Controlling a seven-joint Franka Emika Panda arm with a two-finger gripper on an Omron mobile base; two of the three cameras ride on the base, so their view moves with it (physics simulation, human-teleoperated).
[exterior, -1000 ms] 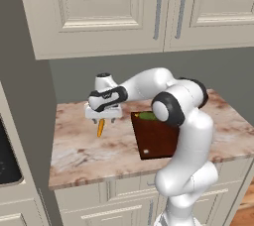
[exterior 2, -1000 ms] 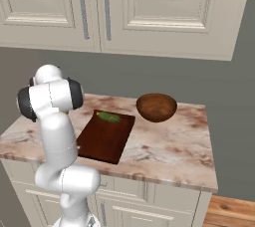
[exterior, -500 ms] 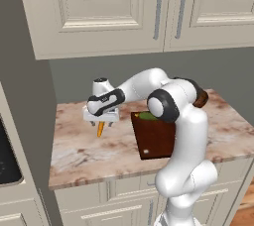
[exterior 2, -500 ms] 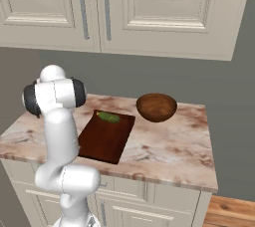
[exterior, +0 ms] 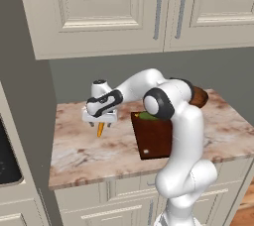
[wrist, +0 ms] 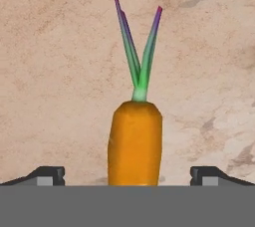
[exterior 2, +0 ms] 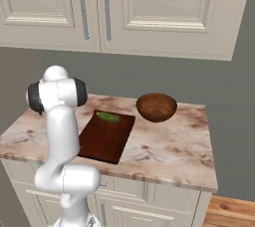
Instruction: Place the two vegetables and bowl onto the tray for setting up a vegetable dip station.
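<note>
The orange carrot (wrist: 135, 144) with a green top lies on the marble counter, left of the tray (exterior 2: 106, 140). The dark green cucumber (exterior 2: 108, 117) lies on the tray's far end. The brown bowl (exterior 2: 156, 107) stands upright beside the tray.

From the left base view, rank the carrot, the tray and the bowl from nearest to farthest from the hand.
1. The carrot: directly under the open hand, between its fingertips in the hand view.
2. The tray: on the counter to the right of the hand, with the cucumber at its far end.
3. The bowl: farthest right, mostly behind the arm.
</note>
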